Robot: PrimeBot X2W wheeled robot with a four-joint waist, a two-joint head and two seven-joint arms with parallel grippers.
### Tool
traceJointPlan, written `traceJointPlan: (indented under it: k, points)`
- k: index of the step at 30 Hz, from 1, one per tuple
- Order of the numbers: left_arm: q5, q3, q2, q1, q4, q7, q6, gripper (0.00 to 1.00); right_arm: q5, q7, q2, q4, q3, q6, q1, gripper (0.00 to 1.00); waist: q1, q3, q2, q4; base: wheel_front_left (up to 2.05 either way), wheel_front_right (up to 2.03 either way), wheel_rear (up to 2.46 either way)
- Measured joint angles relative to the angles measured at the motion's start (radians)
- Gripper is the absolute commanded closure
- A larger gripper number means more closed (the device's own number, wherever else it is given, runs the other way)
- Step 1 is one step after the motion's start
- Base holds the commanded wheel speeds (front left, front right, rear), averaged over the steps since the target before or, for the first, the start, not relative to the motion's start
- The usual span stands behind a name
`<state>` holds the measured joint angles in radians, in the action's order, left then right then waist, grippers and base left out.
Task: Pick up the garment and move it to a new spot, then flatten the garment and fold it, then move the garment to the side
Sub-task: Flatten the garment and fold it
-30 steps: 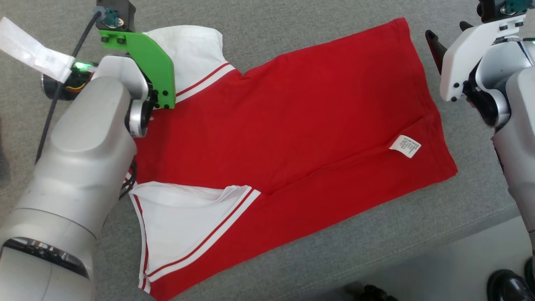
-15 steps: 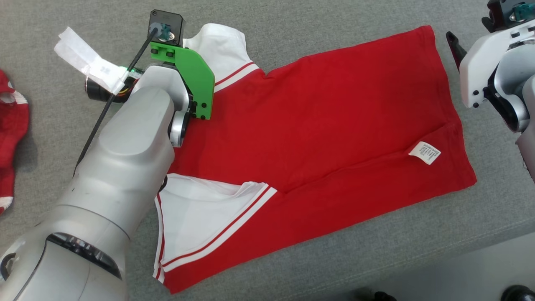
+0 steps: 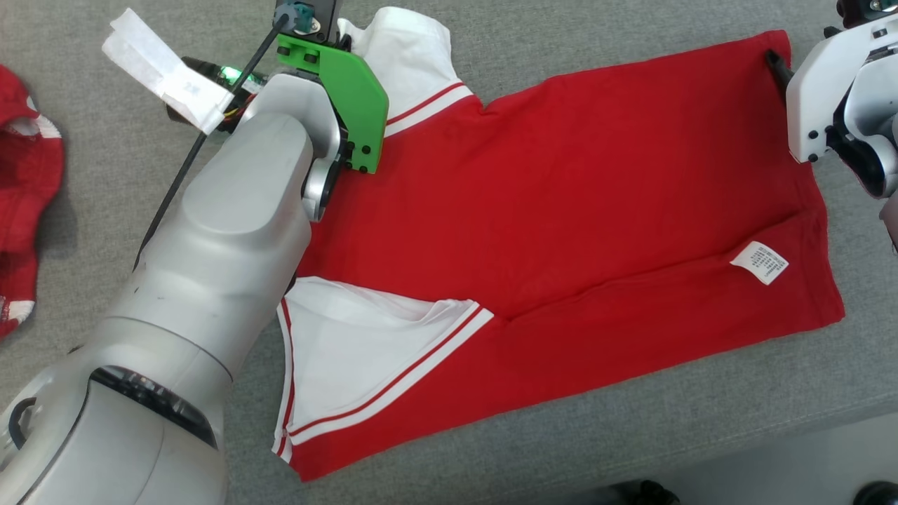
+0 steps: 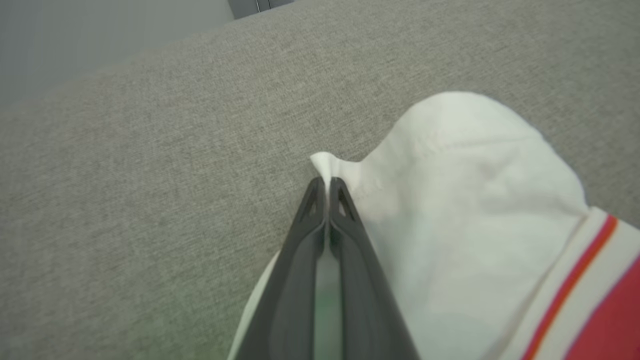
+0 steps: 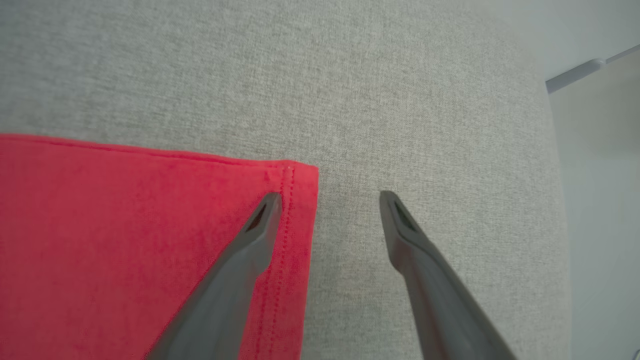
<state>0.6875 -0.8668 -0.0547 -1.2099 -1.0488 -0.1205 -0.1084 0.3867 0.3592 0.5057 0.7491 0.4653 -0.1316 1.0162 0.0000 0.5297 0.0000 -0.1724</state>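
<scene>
Garment (image 3: 561, 210) of red knit lay flat on grey woven worktop (image 3: 561, 42); left pincer (image 4: 327, 181) clenched its white sleeve edge, right pincer (image 5: 330, 196) gaped astride the hem corner.

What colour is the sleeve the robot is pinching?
The sleeve is white with a red stripe near its seam; clearest in the left wrist view.
</scene>
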Motion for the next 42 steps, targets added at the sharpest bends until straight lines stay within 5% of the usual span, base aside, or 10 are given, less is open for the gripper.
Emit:
traceJointPlan:
  k: [12, 13, 14, 24, 31, 42]
  points:
    - [0.026, -0.030, 0.007, -0.009, 0.046, 0.041, 0.001, 1.00, 0.159, 0.062, 0.031, 0.043, 0.087, 0.002, 0.035, 0.03, 0.0000, 0.030, 0.0000, 0.041, 0.00, 0.00, 0.00]
    - [0.031, -0.030, 0.007, -0.008, 0.049, 0.044, -0.002, 1.00, 0.170, 0.068, 0.031, 0.047, 0.091, 0.003, 0.036, 0.82, 0.0000, 0.030, 0.0000, 0.042, 0.00, 0.00, 0.00]
    - [0.039, -0.030, 0.007, -0.007, 0.053, 0.053, -0.004, 1.00, 0.176, 0.074, 0.030, 0.049, 0.098, 0.003, 0.040, 1.00, 0.0000, 0.031, 0.0000, 0.042, 0.00, 0.00, 0.00]
    - [0.041, 0.016, -0.003, 0.043, 0.065, 0.348, -0.026, 1.00, 0.128, -0.213, -0.044, 0.240, -0.031, 0.000, 0.009, 1.00, 0.0000, -0.034, 0.0000, 0.052, 0.00, 0.00, 0.00]
    - [0.037, 0.049, -0.015, 0.125, 0.112, 0.379, 0.016, 1.00, 0.076, -0.358, -0.090, 0.343, -0.058, 0.000, -0.026, 1.00, 0.0000, -0.117, 0.0000, 0.071, 0.00, 0.00, 0.00]
    - [-0.129, 0.134, -0.094, 0.515, 0.492, 0.383, 0.086, 1.00, 0.013, -0.550, -0.092, 0.413, -0.044, 0.000, -0.151, 1.00, 0.0000, -0.251, 0.0000, 0.115, 0.00, 0.00, 0.00]
